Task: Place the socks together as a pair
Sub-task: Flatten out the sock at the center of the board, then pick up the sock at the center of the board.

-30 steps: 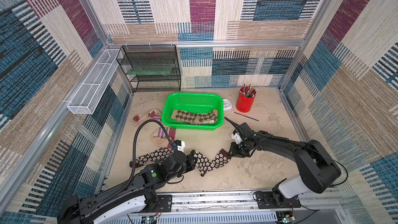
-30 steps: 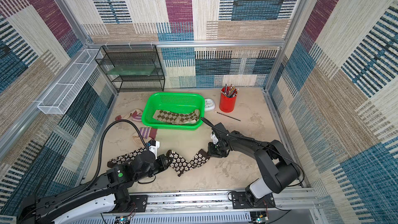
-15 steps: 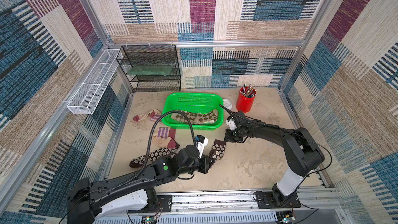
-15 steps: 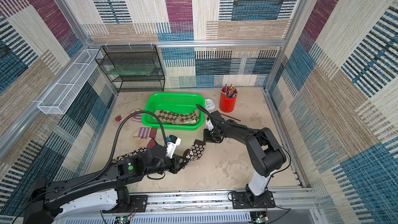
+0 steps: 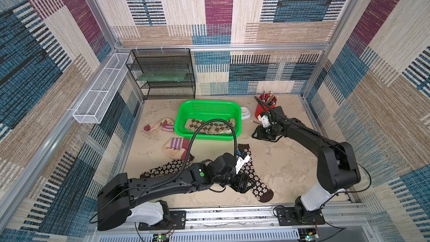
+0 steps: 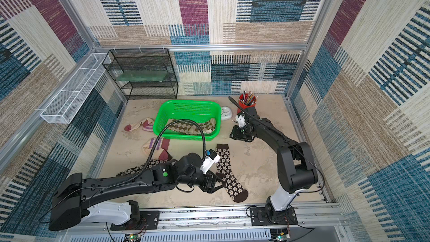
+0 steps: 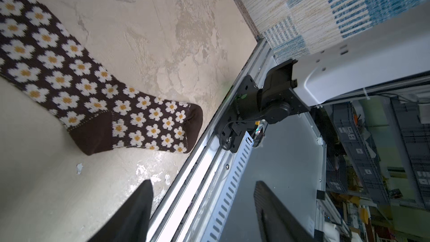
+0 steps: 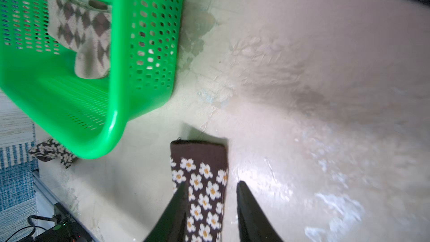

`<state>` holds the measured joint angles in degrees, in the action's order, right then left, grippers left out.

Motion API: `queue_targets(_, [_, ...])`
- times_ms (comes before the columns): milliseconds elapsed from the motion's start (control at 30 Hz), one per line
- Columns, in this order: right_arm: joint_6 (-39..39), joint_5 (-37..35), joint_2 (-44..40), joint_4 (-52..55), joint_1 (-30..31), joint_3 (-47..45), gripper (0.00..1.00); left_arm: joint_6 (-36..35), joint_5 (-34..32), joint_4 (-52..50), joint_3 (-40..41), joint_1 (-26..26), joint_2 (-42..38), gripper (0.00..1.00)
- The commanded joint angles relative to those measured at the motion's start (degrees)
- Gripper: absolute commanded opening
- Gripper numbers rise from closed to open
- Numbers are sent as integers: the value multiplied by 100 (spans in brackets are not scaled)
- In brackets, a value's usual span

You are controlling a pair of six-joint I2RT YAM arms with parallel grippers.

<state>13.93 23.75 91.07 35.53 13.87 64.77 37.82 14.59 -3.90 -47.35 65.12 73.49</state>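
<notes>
**Desk:** While the fingers (image 7: 139,206) of the left gripper (image 7: 202,182) are seen spread wide, is anything caught between them?

**Caption:** Nothing is gripped. The left gripper is held raised near the front edge of the table (image 5: 290,159). A daisy sock (image 7: 69,66) is laid flat close by, with its toe pointed toward the front rail.

**Desk:** And how is the right gripper (image 8: 212,183) pictured?

**Caption:** Its fingers (image 8: 251,210) are parted too, and nothing is clasped. The sock's brown cuff is only framed beyond them in the wrist view. In both top views the right gripper is shown apart from that cuff, near the right end of the green basket (image 5: 207,103).

**Desk:** Where are the other socks found?

**Caption:** A second daisy sock (image 5: 162,168) is stretched out on the far side of the left arm and partly hidden by it, so the two are kept apart. Argyle socks (image 5: 209,125) are laid inside the basket; how many cannot be told. A striped sock (image 5: 160,125) is left beside the basket's left wall, and a crumpled striped sock (image 5: 176,147) is seen nearer the front. A red pencil cup (image 5: 265,108) and a white clock (image 5: 245,114) are set at the back.
</notes>
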Motion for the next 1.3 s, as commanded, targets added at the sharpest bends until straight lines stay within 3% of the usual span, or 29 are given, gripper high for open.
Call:
queue_targets(0, [155,144,-658,645,285,-235,52,292,-468,-87,96,-319,-414,69])
queue_targets(167, [865,-15,-1136,-53,1011,-1236,51,558,-1160,-576,350,-1012,-1578,75])
queue_targets(433, [1222,-1083,-202,-1004,1813,-1285,37,572,-1686,-3409,-195,-2506,-2519,78])
queue_targets(533, [1218,-1290,77,-1187,2137,-1248,34,897,-1822,-4513,-299,-3203,-2647,78])
queue_targets(633, [1175,-1363,250,-1461,2534,-1332,34,919,-1583,-4974,-174,-3795,-2631,76])
queue_targets(733, [1064,-1395,368,-1595,2862,-1355,34,818,-1425,-5189,-18,-4149,-2487,75])
queue_targets(867, [846,-1333,275,-1654,3123,-1380,35,457,-1121,-5060,174,-4243,-1971,64])
queue_targets(967, [813,-1420,-137,-1525,3175,-1386,42,186,-970,-5019,227,-4236,-1364,57])
queue_targets(1067, [816,-1492,-654,-1300,3175,-1320,56,-2,-1118,-4893,227,-4200,-840,54])
queue_targets(1167, [759,-1389,-1092,-1097,3175,-1273,74,-219,-1401,-4812,63,-4175,-279,54])
queue_targets(1267, [723,-1251,-1460,-1025,3168,-1298,82,-446,-1718,-4787,-246,-4137,267,56])
